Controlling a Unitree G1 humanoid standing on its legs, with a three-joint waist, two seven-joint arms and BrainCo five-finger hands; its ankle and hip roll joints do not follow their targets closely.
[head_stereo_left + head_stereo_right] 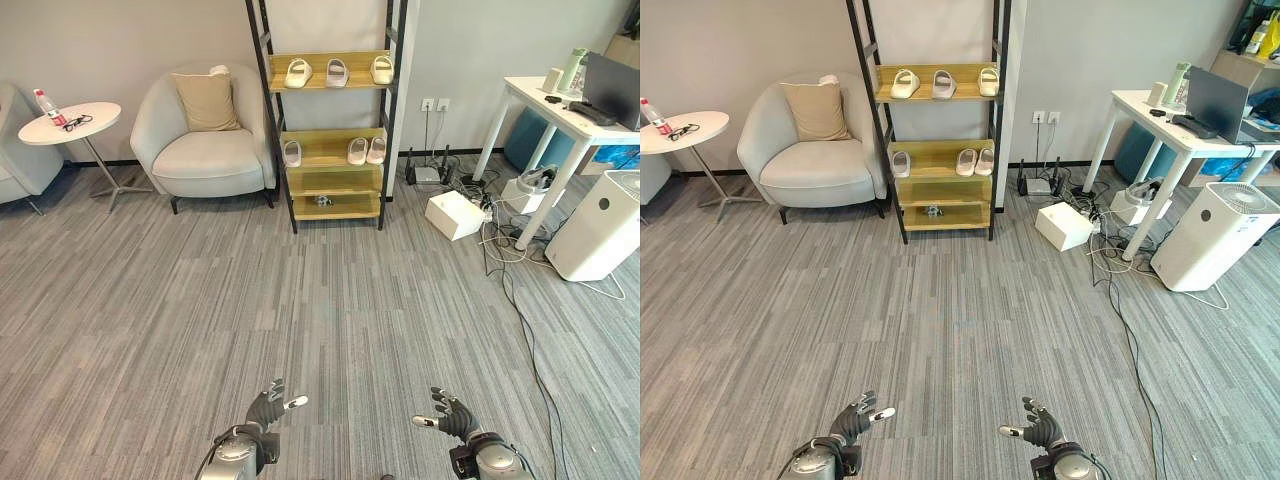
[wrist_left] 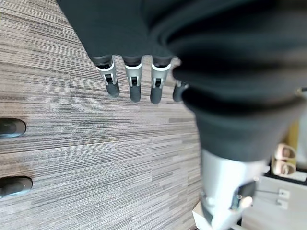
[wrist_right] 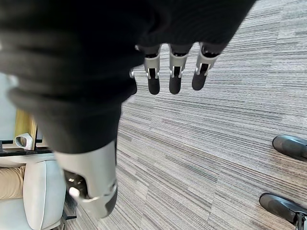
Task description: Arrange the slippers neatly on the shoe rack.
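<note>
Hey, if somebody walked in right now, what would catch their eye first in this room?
Probably the tall black-framed shoe rack against the far wall, with three pale slippers on its top wooden shelf and three more on the shelf below. Left of it stands a light grey armchair with a tan cushion, and to the right a white desk above a tangle of cables. Near the bottom, the left hand and right hand hang open and empty above the carpet.
</note>
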